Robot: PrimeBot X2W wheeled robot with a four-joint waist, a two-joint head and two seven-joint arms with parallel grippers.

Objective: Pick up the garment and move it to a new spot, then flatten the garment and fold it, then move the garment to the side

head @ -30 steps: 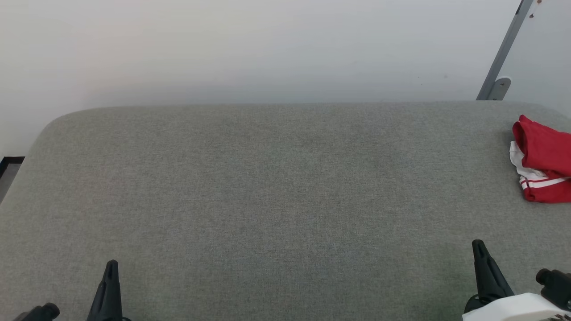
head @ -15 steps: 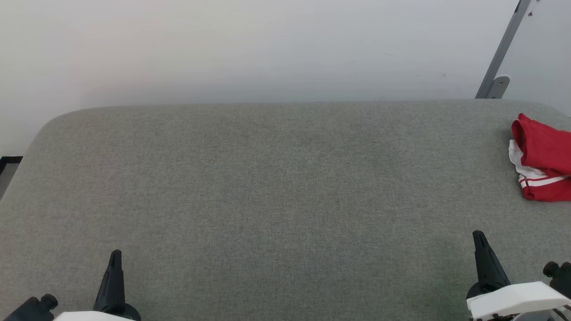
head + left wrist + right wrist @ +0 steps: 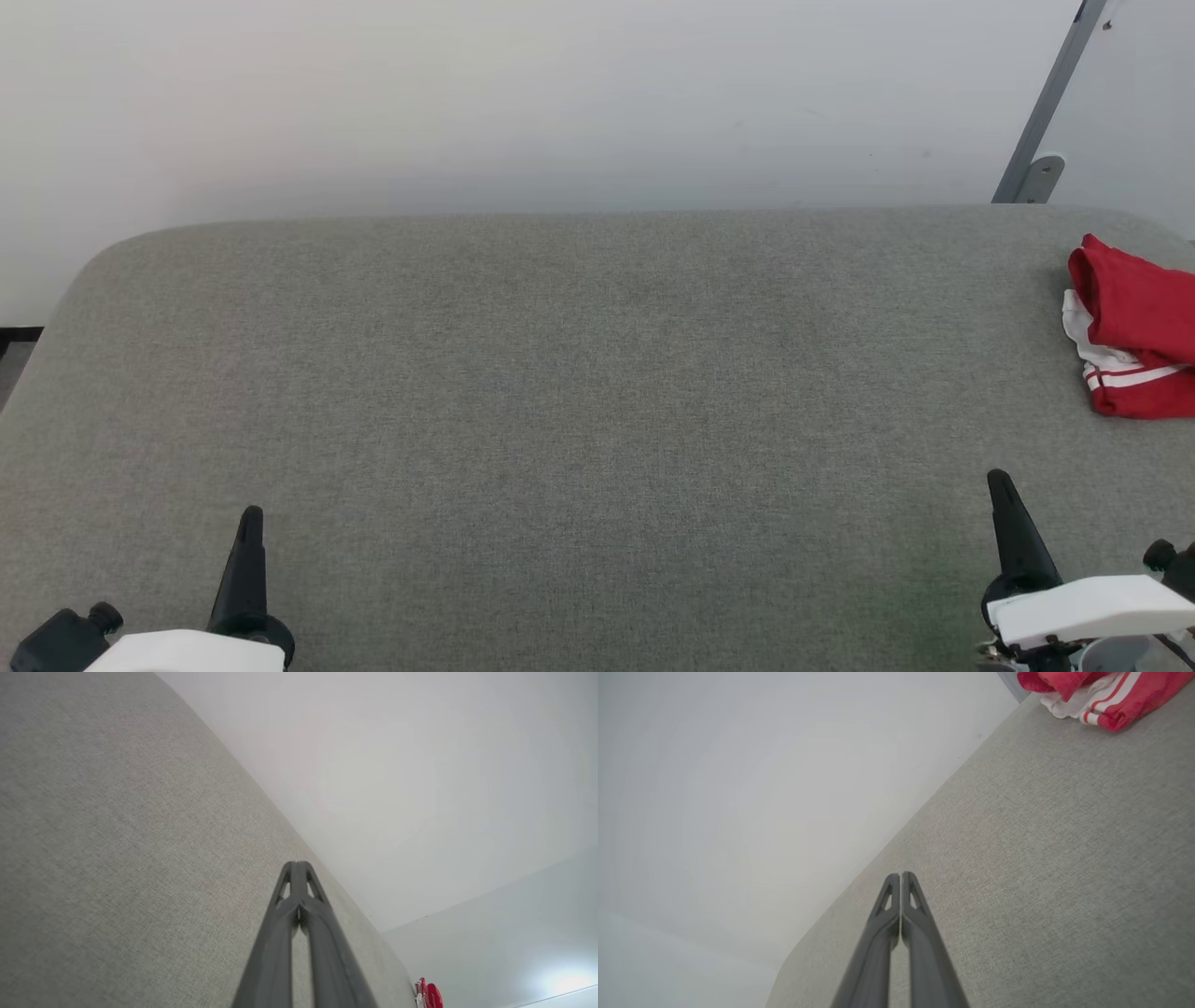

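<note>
Red garment point(image 3: 1134, 341) folded on pad point(image 3: 560, 373) right edge.
We see right gripper point(image 3: 901, 875) and left gripper point(image 3: 297, 863) clenched empty at near edge, well apart from it.

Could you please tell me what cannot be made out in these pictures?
Red garment: the head view's right edge cuts it off, hiding its full shape and any lettering.
Right wrist view: the top edge crops it.
Left wrist view: it is too small to show folds.
Head view: left gripper and right gripper sit edge-on, bases cut by the bottom edge.
</note>
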